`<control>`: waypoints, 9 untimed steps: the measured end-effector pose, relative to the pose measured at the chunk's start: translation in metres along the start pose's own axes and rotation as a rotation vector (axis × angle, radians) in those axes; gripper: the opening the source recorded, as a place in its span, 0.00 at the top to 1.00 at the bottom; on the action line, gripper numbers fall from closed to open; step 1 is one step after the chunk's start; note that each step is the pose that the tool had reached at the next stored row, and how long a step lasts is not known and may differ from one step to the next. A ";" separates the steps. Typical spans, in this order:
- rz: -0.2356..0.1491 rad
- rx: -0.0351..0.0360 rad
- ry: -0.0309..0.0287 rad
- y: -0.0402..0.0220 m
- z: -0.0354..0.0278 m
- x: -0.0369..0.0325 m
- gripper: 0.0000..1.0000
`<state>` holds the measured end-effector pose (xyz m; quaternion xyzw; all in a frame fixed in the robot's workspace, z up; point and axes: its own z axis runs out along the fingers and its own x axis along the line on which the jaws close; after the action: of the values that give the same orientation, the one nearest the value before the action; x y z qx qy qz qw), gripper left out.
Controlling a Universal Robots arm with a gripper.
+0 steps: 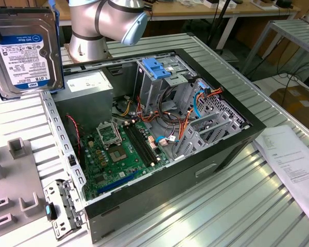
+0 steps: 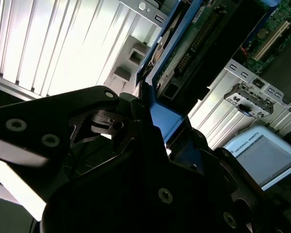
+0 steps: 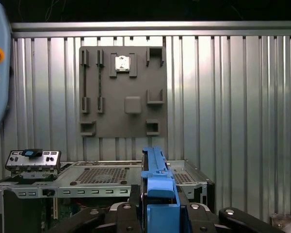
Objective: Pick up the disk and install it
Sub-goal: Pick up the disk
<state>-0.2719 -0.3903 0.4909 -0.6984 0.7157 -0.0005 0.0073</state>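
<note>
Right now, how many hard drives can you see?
1: the disk, blue-framed, aloft at the exterior view's upper left, outside the computer case. More may be hidden inside the drive cage.

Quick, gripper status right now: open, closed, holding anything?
Gripper: closed, holding the disk by its blue-framed edge.
</note>
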 end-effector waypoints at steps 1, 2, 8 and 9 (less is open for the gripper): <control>0.000 0.0000 0.0000 -0.0010 0.0000 0.0006 0.63; 0.000 0.0000 0.0000 -0.0019 0.0000 0.0012 0.63; 0.000 -0.0001 0.0001 -0.0310 0.0001 0.0207 0.63; 0.000 -0.0001 0.0000 -0.0319 0.0002 0.0214 0.63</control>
<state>-0.2405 -0.4125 0.4909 -0.6983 0.7158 -0.0005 0.0073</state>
